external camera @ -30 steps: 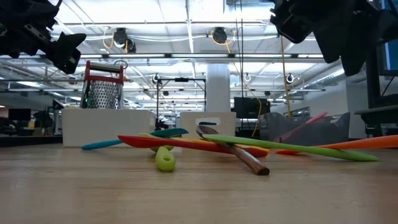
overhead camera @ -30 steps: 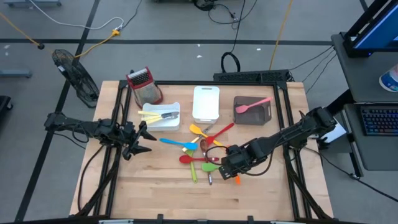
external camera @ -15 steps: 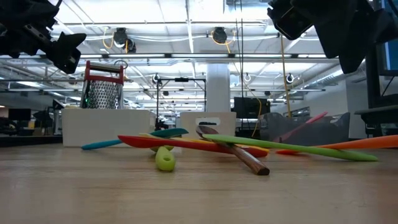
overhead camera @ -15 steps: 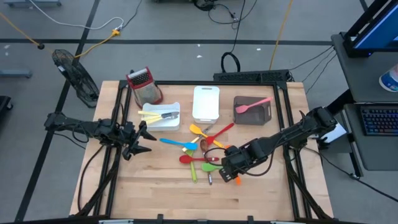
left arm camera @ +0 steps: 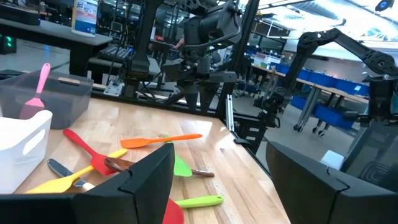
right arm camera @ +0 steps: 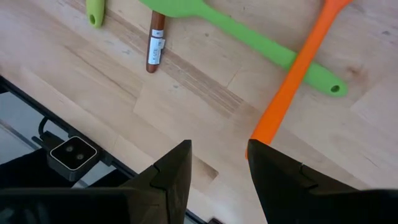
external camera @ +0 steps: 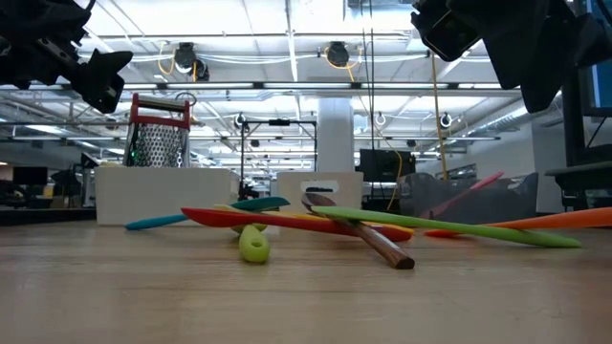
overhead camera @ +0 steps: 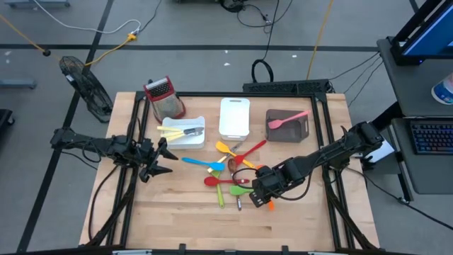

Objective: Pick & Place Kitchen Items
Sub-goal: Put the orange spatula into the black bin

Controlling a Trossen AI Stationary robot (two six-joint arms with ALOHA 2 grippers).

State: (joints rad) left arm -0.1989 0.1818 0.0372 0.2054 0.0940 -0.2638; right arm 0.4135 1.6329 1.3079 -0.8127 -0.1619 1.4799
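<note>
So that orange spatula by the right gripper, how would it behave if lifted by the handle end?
The orange spatula is long and slim, so probably light. Gripped at one end by the right gripper, its far end may droop or swing. Its handle looks smooth, so it could slip or twist. It lies across the green spatula, which it might nudge as it rises.

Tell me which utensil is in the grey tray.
The pink spatula; it lies in the grey tray, alone there.

Grey floor [overhead camera: 198,28] (cables strewn); ceiling lights [external camera: 287,38] overhead.
</note>
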